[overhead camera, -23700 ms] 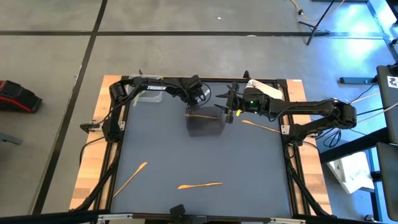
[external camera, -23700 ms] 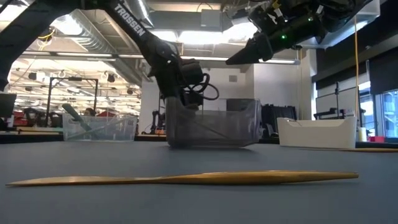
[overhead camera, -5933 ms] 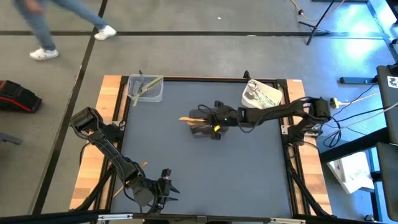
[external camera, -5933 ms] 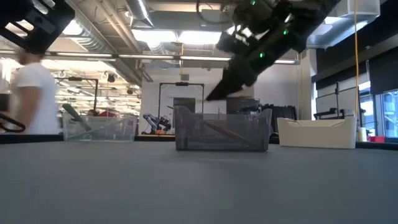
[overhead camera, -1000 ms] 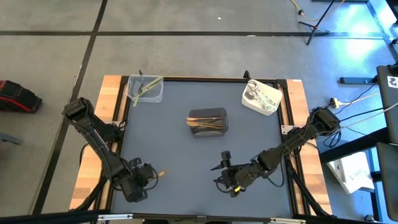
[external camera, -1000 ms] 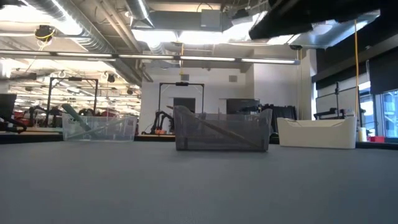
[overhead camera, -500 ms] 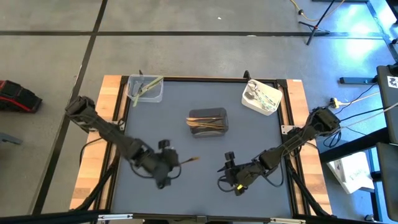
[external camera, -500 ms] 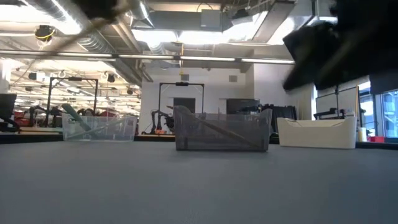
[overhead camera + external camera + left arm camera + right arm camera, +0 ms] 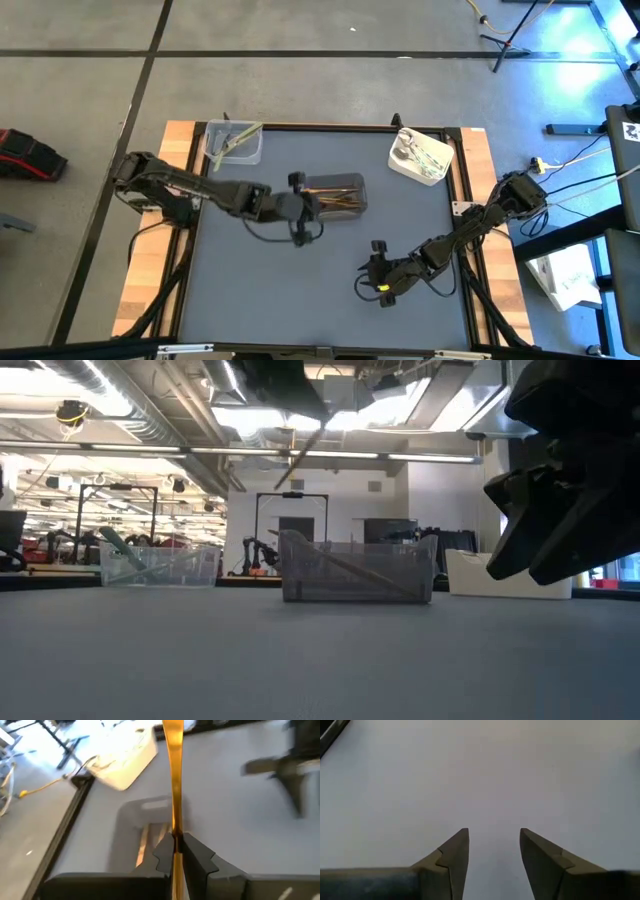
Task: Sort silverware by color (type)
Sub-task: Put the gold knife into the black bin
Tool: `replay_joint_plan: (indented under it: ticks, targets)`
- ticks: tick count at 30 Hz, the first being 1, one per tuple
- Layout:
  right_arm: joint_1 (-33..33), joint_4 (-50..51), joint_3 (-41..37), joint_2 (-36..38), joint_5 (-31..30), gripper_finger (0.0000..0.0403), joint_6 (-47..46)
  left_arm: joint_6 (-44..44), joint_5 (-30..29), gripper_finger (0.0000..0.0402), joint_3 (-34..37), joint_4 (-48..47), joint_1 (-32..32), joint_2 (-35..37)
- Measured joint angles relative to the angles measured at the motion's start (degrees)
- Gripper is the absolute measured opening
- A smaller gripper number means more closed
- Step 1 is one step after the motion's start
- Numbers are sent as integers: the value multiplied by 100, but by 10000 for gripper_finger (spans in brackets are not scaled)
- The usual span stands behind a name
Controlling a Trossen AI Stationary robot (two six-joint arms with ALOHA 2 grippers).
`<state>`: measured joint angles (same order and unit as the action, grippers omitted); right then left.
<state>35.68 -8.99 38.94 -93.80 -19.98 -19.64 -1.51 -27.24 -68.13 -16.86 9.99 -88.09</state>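
Above grey mat [image 9: 300,290], lit workshop.

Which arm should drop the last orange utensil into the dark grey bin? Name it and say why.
Left. Its gripper is shut on the orange utensil beside the dark grey bin; the right gripper is open, far off.

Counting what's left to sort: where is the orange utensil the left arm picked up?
In the high view, the left gripper holds the orange utensil beside the dark grey container at mid-table.
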Motion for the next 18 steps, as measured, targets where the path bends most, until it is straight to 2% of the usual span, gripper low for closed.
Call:
replay_joint_plan:
  ticks: [8,14,18]
  targets:
    - [-2,-144,-16,0,4,163,17,-492,237,17,4,182,-868,-319]
    - [-2,-169,-16,-2,4,163,35,-414,518,17,15,-657,-1163,-633]
    - [-7,-167,-16,-2,6,163,42,-405,785,17,15,-745,-1258,-648]
